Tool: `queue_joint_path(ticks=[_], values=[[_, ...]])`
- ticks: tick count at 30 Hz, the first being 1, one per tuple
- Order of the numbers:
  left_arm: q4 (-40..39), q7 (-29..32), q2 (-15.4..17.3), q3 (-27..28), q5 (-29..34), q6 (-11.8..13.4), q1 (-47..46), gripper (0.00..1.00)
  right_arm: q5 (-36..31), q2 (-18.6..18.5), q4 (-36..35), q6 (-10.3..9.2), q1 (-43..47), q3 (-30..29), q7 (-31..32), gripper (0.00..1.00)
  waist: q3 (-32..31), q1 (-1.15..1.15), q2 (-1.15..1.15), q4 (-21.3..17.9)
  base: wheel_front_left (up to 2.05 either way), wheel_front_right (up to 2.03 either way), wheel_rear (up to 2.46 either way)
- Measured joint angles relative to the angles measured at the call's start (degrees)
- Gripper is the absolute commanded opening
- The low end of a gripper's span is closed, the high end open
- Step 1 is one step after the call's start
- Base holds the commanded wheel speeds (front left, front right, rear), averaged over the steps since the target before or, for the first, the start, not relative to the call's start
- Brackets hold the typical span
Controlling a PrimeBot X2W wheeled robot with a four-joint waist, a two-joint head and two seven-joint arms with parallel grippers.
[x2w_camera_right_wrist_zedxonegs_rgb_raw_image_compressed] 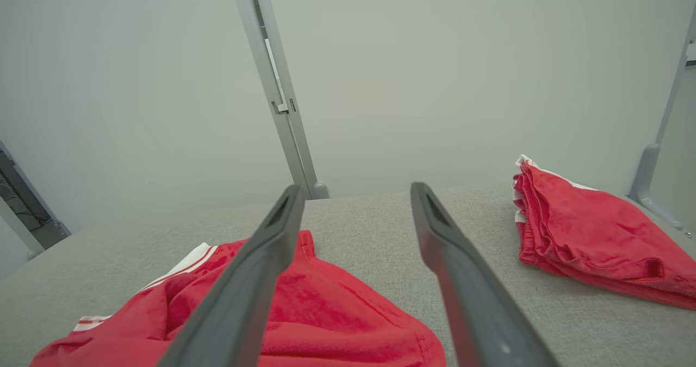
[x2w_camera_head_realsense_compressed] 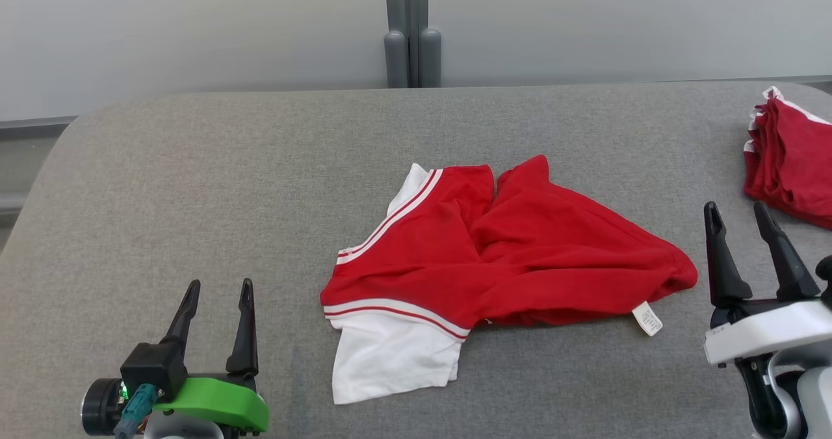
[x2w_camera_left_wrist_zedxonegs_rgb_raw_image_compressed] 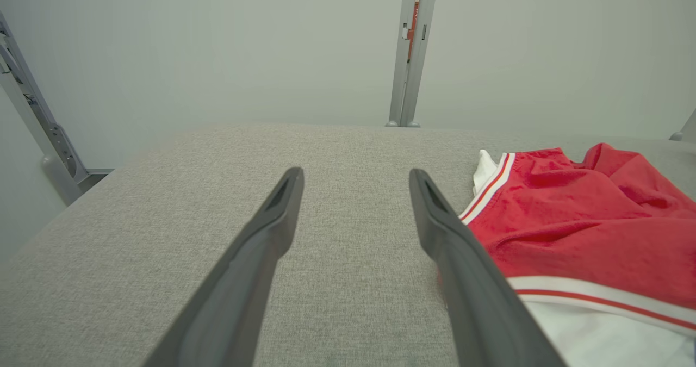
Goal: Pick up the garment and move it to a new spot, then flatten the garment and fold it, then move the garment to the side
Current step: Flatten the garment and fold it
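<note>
Left gripper (x2w_camera_head_realsense_compressed: pixel 220 285): open, the two dark fingers standing apart with nothing between them. It sits at the near left of the table, fingers pointing toward the far side. A green cover (x2w_camera_head_realsense_compressed: pixel 218 405) sits at its base.
Left gripper, wrist view: bare grey fabric lies between the fingers. The garment's left edge lies just to the right of the right-hand finger.
Right gripper (x2w_camera_head_realsense_compressed: pixel 736 209): open, fingers spread and empty. It sits at the near right, just to the right of the garment's right end and apart from it. Its base is a white housing (x2w_camera_head_realsense_compressed: pixel 767 335).
Right gripper, wrist view: grey fabric shows between the fingertips. The garment lies low on the left and the folded stack on the right.
Contact with table: none for either gripper.
Garment (x2w_camera_head_realsense_compressed: pixel 520 257): a red shirt with white parts, lying crumpled and unfolded on the middle of the table, between the two grippers. Neither gripper holds it.
Garment detail: a white sleeve (x2w_camera_head_realsense_compressed: pixel 390 361) points toward the near edge, with red-and-white striped trim above it. More striped trim runs along the far left edge. A white care label (x2w_camera_head_realsense_compressed: pixel 647 319) sticks out at the near right.
Stack of folded red garments (x2w_camera_head_realsense_compressed: pixel 793 166): at the far right of the table, well apart from the crumpled garment.
Table (x2w_camera_head_realsense_compressed: pixel 195 179): grey woven fabric cover with rounded far corners.
Background: pale wall panels with a grey upright post (x2w_camera_head_realsense_compressed: pixel 409 29) behind the far edge.
</note>
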Motion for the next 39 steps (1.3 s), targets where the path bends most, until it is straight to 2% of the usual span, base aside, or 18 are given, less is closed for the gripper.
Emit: queue_joint_path(ticks=[8, 19, 27, 39], values=[[0.14, 0.00, -0.01, 0.79, 0.20, 0.00, -0.02, 1.00, -2.23, 2.50, -0.56, 0.00, 4.49, 4.53, -5.20, 1.00, 0.11, 0.00, 0.00, -1.35, 0.00, 0.00, 0.00], [2.20, 0.00, 0.82, 0.05, 0.40, 0.00, -3.64, 1.00, -5.16, 4.11, -0.57, 0.00, 4.21, 7.34, -6.25, 1.00, 0.82, 0.00, 0.00, -2.34, 0.00, 0.00, 0.00], [7.20, 0.00, 3.79, -4.35, 0.43, 0.01, -12.99, 1.00, -5.68, 4.33, -0.65, 0.00, 2.22, 7.67, -6.26, 1.00, 3.00, 0.00, 0.00, -3.38, 0.00, 0.00, 0.00], [21.24, 0.97, 8.20, -15.27, -2.79, -0.10, -23.51, 1.00, -5.83, 4.48, 0.83, 0.00, -0.46, 7.37, -6.31, 1.00, 6.39, 0.00, 0.00, -7.53, 0.00, 0.00, 0.00]])
